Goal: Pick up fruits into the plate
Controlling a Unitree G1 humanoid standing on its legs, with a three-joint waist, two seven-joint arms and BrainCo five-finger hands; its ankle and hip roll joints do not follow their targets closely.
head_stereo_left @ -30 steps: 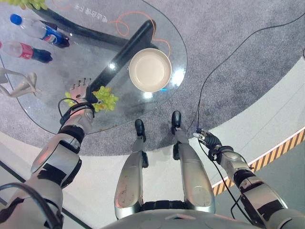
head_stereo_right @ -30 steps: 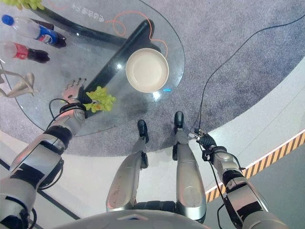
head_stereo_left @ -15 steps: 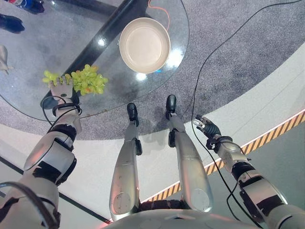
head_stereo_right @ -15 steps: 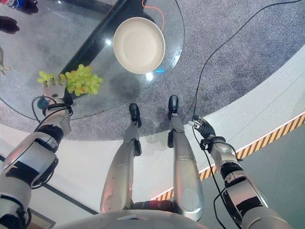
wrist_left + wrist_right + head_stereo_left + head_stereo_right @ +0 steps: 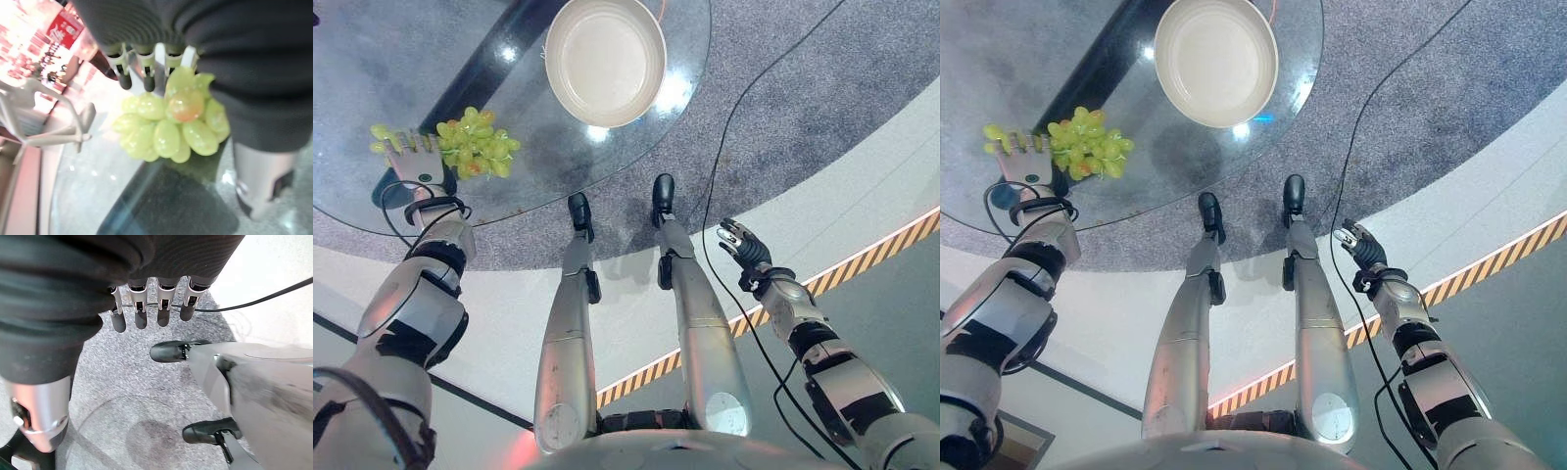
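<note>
A bunch of green grapes [image 5: 475, 149] lies on the round glass table [image 5: 372, 78] near its front left edge. My left hand [image 5: 409, 163] rests flat on the left part of the bunch with its fingers [image 5: 126, 73] straight, so it is open. A few grapes [image 5: 380, 137] show past its far side. In the left wrist view the grapes [image 5: 168, 125] show just below the fingertips. The empty cream plate [image 5: 604, 57] stands to the right and farther back. My right hand [image 5: 744, 245] hangs open over the floor, right of the table.
A dark table base [image 5: 504, 39] runs under the glass toward the plate. A white stand [image 5: 49, 122] and a red-labelled bottle [image 5: 68, 29] are beyond the grapes. The table's front edge [image 5: 529, 211] curves close by. A striped floor line [image 5: 862, 264] runs at right.
The camera has tilted, so the table now sits higher in the picture. My left hand has come down and drawn back to the grapes. The right hand has stayed low beside the legs.
</note>
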